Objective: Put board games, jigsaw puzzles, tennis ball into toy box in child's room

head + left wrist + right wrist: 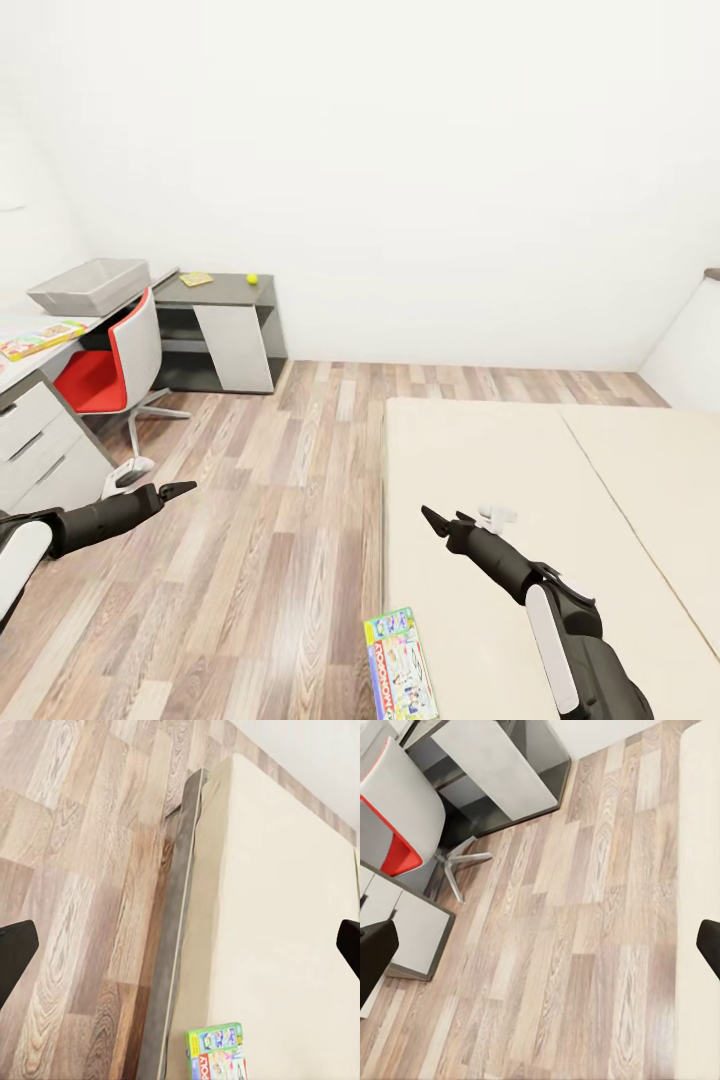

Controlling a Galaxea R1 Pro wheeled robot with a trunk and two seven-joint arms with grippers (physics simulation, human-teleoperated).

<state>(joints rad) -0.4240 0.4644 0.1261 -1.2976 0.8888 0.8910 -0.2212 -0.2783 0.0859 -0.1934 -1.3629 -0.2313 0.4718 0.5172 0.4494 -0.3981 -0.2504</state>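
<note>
the left end effector (178, 489) hangs over the wooden floor (260, 520) at the near left, its dark fingers spread wide apart in the left wrist view, one fingertip (15, 949) at each side edge, nothing between them. the right end effector (436, 520) hangs over the near left part of the bed (480, 460), and its fingers also stand wide apart in the right wrist view with nothing held.

nearest to it is the monopoly board game (400, 666), lying flat on the bed's near left edge, nearer than the right end effector and a little to its left, apart from it. the left wrist view shows the same box (217, 1051) just beside the grey edge of the mattress.

the other things lie well apart, at the far left. the desk (30, 365) runs along the left wall; on it lies the long skip-bo board game (40, 339), and farther along stands the light grey toy box (90, 286). a red and grey chair (115, 365) is pushed in beside the desk. beyond it, on a lower dark grey cabinet (225, 330), lie a jigsaw puzzle (196, 279) and, just to its right, the tennis ball (252, 278). both are far from either end effector, across the open floor.
</note>
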